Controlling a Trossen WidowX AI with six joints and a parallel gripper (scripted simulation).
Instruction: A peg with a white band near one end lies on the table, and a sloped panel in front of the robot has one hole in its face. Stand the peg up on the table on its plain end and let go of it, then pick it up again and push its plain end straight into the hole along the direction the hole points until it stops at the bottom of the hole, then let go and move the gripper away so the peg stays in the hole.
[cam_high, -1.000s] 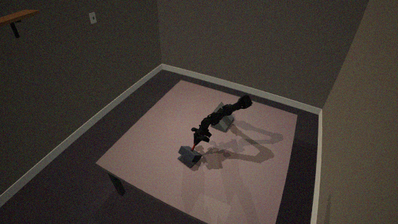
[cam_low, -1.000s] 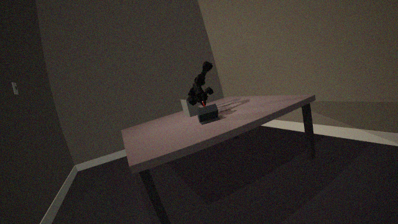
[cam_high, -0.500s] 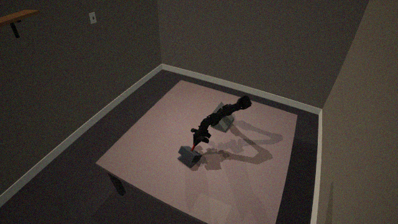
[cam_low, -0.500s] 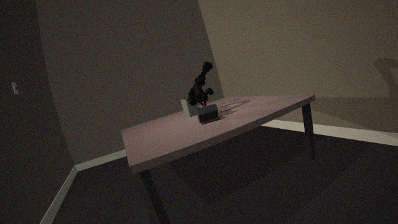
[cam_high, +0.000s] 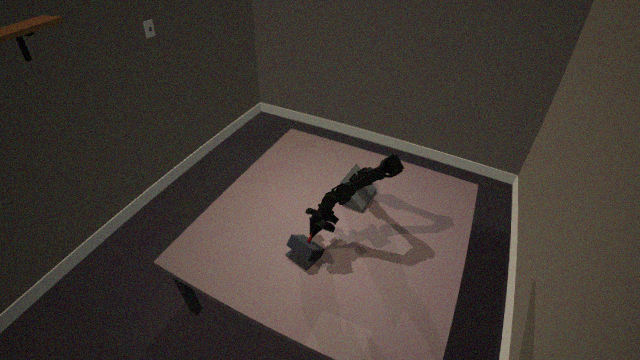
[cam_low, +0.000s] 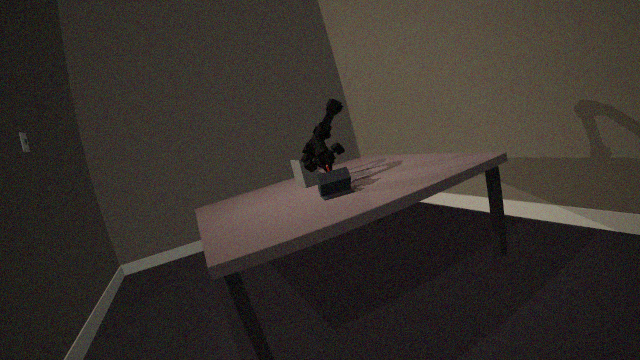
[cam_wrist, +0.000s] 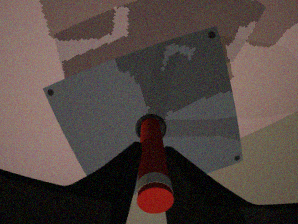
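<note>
Gripper (cam_high: 311, 236) (cam_low: 328, 166) (cam_wrist: 152, 151) pinching red peg (cam_high: 309, 239) (cam_low: 327, 168) (cam_wrist: 151, 155), banded end toward wrist cam. Far end at the hole (cam_wrist: 151, 126) in the sloped panel (cam_high: 303, 250) (cam_low: 334, 183) (cam_wrist: 107, 115); depth unclear. Panel sits inboard of the bench's (cam_high: 240, 215) (cam_low: 270, 220) long front edge in exterior view, between its two near corners.

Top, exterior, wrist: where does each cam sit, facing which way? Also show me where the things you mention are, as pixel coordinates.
Top: high off the table (cam_high: 240, 220) (cam_low: 260, 220), angled down; whole arm (cam_high: 345, 192) (cam_low: 322, 132) visible.
Exterior: lower, off the table's side, looking across it; arm visible, small and dark.
Wrist: on the arm, looking along the gripper's fingers to the sloped panel (cam_wrist: 100, 115); only fingers show, around the red peg (cam_wrist: 151, 160).
Top and exterior share arm and table.
</note>
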